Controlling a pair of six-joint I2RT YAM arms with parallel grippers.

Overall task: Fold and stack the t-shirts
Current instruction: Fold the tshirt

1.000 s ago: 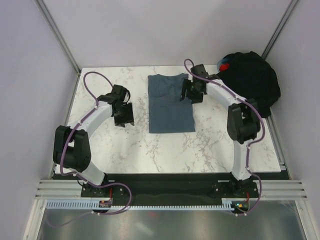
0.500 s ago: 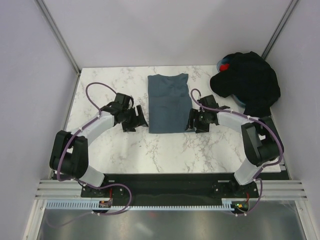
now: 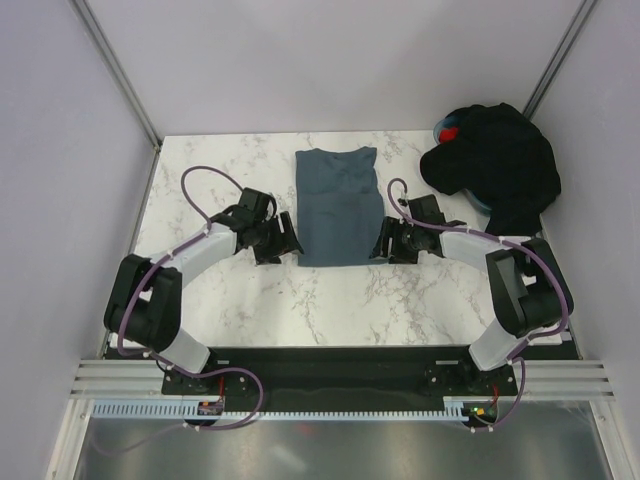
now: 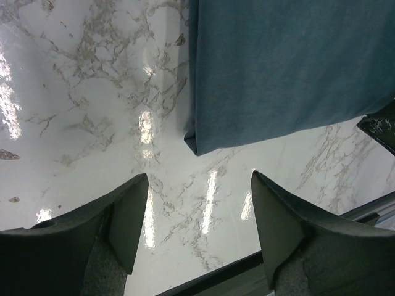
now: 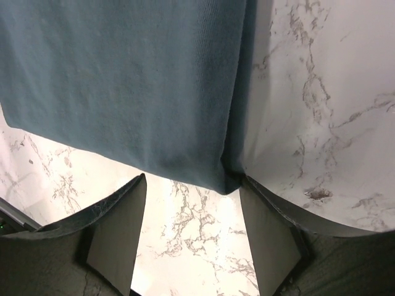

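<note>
Blue shirt (image 3: 338, 205): soft, light, limp (part-folded). Left gripper (image 4: 199, 185) and right gripper (image 5: 191, 182) spread, empty, at its near corners. Judged best pinched there, through all layers.

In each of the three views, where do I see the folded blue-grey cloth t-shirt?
Top external: the blue-grey t-shirt lies mid-table, nearer the far edge.
Left wrist: the blue-grey t-shirt fills the upper right.
Right wrist: the blue-grey t-shirt fills the upper left and centre.
Shared landmark: the white marble table.
</note>
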